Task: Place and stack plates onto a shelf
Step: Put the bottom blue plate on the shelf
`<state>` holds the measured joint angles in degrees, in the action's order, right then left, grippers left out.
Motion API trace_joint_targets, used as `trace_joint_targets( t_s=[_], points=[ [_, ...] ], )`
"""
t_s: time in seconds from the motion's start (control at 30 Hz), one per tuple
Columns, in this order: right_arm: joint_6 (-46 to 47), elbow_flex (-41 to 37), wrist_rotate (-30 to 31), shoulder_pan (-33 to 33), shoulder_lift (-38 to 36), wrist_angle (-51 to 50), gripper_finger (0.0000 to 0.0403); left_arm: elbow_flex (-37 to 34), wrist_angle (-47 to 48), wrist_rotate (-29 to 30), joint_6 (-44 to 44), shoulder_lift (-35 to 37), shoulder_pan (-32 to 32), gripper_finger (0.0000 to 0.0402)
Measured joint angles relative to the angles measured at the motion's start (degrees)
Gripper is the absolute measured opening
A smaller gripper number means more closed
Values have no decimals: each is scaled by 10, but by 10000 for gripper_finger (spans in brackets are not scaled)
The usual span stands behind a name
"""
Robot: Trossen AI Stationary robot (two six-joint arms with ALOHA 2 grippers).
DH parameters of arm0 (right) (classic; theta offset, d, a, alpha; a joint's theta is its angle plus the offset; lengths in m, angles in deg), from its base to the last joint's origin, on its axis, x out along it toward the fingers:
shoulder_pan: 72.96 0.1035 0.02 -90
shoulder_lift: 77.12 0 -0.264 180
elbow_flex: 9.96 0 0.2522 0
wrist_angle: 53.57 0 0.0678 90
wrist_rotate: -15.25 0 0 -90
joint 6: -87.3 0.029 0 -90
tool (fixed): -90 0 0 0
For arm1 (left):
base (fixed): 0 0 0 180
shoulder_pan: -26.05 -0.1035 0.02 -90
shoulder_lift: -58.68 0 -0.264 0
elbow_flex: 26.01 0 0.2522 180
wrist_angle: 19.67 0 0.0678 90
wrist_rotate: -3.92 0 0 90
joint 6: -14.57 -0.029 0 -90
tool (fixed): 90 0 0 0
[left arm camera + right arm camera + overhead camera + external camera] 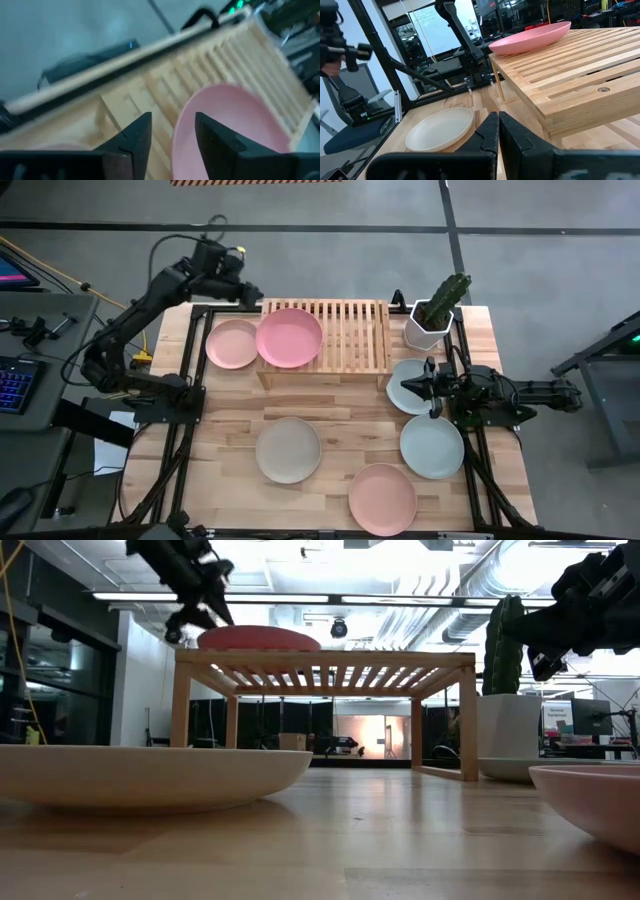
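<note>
A pink plate (290, 337) lies on the left part of the slatted wood shelf (350, 330). It also shows in the low view (258, 637) and the right wrist view (530, 36). My left gripper (250, 298) is open and hangs just above the shelf's far left corner, beside that plate's rim (230, 115), with nothing in it. My right gripper (415, 387) is shut and empty, raised over a mint plate (405, 392) at the table's right. A paler pink plate (232, 343) lies on the table left of the shelf.
A beige plate (288, 449), a pink plate (382, 498) and a second mint plate (432, 446) lie on the near half of the table. A white pot with a cactus (430, 320) stands at the shelf's right end. The shelf's right part is bare slats.
</note>
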<state>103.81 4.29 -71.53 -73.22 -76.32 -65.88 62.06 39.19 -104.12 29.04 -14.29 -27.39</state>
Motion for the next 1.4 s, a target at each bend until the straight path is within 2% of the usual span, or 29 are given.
trace_joint_targets(
  t_s=[0.1, 0.2, 0.27, 0.4, 0.6, 0.7, 0.8, 0.9, 1.0, 1.13, 1.27, 1.33, 1.4],
  points=[
    [0, 0, 0, 0, 0, 0, 0, 4, -7, -19, -13, 30, -2, 152],
    [0, 0, 0, 0, 0, 0, 0, -13, -34, -64, -20, 78, 13, 154],
    [0, 0, 0, 0, 0, 0, 0, -40, -73, -86, -20, 125, 36, 154],
    [0, 0, 0, 0, 0, 0, 0, -123, -176, -93, 23, 243, 96, 152],
    [0, 0, 0, 0, 0, 0, 0, -282, -414, -72, 146, 407, 194, 152],
    [0, 0, 0, 0, 0, 0, 0, -343, -550, -30, 194, 455, 225, 152],
    [0, 0, 0, 0, 0, 0, 0, -374, -608, -2, 194, 478, 244, 152],
    [0, 0, 0, 0, 0, 0, 0, -380, -614, 28, 191, 476, 259, 152],
    [0, 0, 0, 0, 0, 0, 0, -380, -628, 62, 173, 440, 279, 152],
    [0, 0, 0, 0, 0, 0, 0, -380, -669, 91, 178, 352, 328, 152],
    [1, 0, 0, 0, 0, 0, 0, -380, -749, 127, 194, 247, 402, 152],
    [53, 0, -2, 0, 0, 4, 0, -372, -798, 139, 186, 209, 432, 152],
    [180, 0, 2, 0, 0, 25, 0, -356, -825, 143, 171, 185, 455, 152]
  ],
)
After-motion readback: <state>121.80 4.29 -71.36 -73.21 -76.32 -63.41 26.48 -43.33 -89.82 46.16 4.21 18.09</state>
